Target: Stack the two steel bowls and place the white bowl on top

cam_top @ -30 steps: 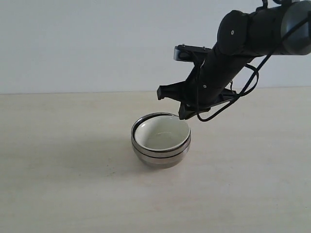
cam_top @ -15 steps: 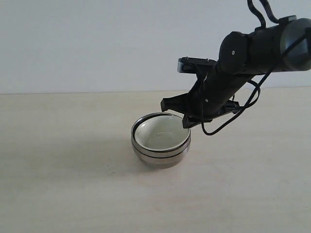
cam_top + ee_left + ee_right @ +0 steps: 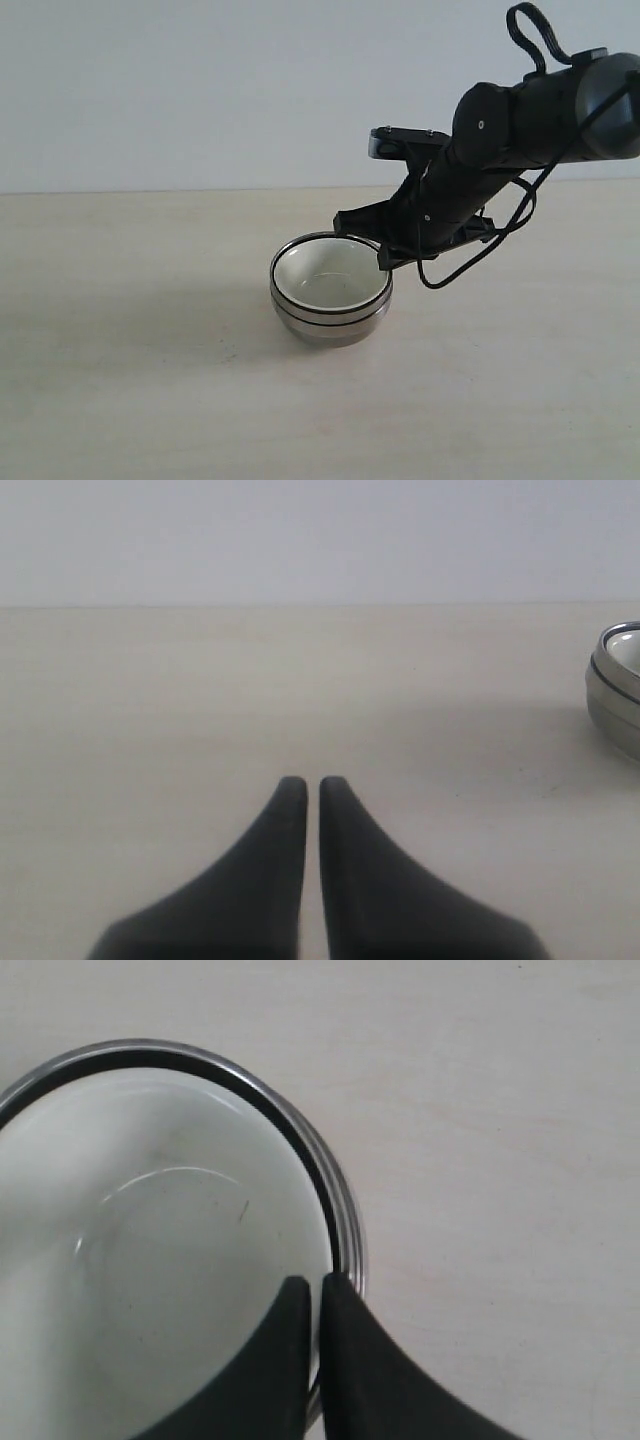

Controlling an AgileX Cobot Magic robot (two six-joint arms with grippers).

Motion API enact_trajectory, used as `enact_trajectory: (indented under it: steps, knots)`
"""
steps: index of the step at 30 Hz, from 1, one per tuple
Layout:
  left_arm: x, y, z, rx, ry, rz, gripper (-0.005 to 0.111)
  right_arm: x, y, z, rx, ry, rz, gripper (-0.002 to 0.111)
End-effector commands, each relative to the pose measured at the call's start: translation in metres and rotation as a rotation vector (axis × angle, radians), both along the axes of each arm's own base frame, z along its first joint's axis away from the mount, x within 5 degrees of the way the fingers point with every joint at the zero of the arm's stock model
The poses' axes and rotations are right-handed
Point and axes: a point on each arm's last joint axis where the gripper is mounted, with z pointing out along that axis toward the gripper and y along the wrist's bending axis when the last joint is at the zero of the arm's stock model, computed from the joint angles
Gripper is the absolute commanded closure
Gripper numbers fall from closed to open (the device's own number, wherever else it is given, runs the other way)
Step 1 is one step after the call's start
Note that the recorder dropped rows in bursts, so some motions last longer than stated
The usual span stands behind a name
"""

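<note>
Op: Jaws together on both my grippers, right gripper [image 3: 384,262] over stack's 3 o'clock rim, left gripper [image 3: 304,785] clear.

QA: Bowls?

Op: white bowl [image 3: 331,280] nested in steel bowls [image 3: 330,322], table [image 3: 140,400] centre.

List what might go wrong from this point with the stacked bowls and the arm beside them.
The right gripper hangs with jaws closed right at the rim of the white bowl. A sideways or downward drift could clip that rim and tilt or lift the bowl out of the steel bowls.

A harder nudge might slide the whole stack across the smooth table, since nothing steadies it; the left gripper sits closed well away from it.
</note>
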Motion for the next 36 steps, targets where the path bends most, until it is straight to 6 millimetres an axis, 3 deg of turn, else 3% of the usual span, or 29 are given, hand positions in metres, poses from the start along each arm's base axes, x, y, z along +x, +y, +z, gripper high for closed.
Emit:
enact_trajectory:
  steps: [1,7,12,16,22,28,36]
  knots:
    - [0.000,0.000,-0.001,-0.017,-0.005,0.005,0.103,0.001,-0.004,0.007,0.004,-0.027,-0.008,0.108]
    - [0.000,0.000,-0.001,-0.017,-0.005,0.005,0.103,-0.009,-0.008,0.044,0.035,-0.091,-0.003,0.108]
    - [0.000,0.000,-0.001,-0.017,-0.005,0.005,0.103,-0.024,-0.015,0.061,0.024,-0.097,0.017,0.108]
    - [0.000,0.000,-0.001,-0.017,-0.005,0.005,0.103,-0.045,-0.028,0.050,0.045,-0.155,-0.026,0.108]
    - [0.000,0.000,-0.001,-0.017,-0.005,0.005,0.103,-0.095,-0.053,0.024,0.137,-0.310,-0.143,0.108]
    - [0.000,0.000,-0.001,-0.017,-0.005,0.005,0.103,-0.148,-0.071,0.028,0.217,-0.360,-0.179,0.108]
    - [0.000,0.000,-0.001,-0.017,-0.005,0.005,0.103,-0.195,-0.096,0.037,0.296,-0.419,-0.206,0.108]
